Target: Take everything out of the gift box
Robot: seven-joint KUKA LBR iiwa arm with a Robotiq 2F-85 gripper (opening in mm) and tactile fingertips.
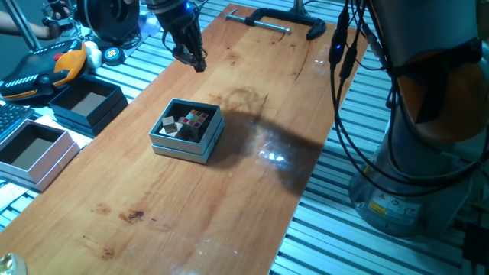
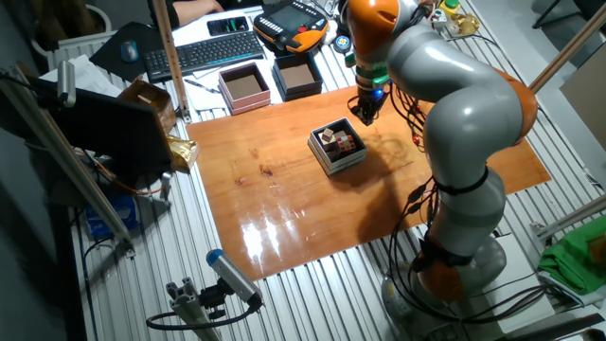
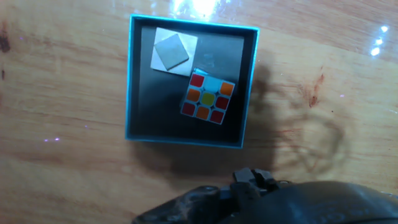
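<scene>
Gift box (image 1: 186, 131) sits on the table (image 1: 229, 191) below the raised gripper (image 1: 191, 57), puzzle cube (image 3: 208, 96) and grey block (image 3: 173, 51) inside. Fingers shut. Nothing removed yet; next move calls for a descent onto one block.

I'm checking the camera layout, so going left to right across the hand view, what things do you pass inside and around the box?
Left wall of the gift box → grey cube → puzzle cube → right wall of the gift box, then bare wooden table. The gripper's dark body sits along the bottom edge, outside this order.
</scene>
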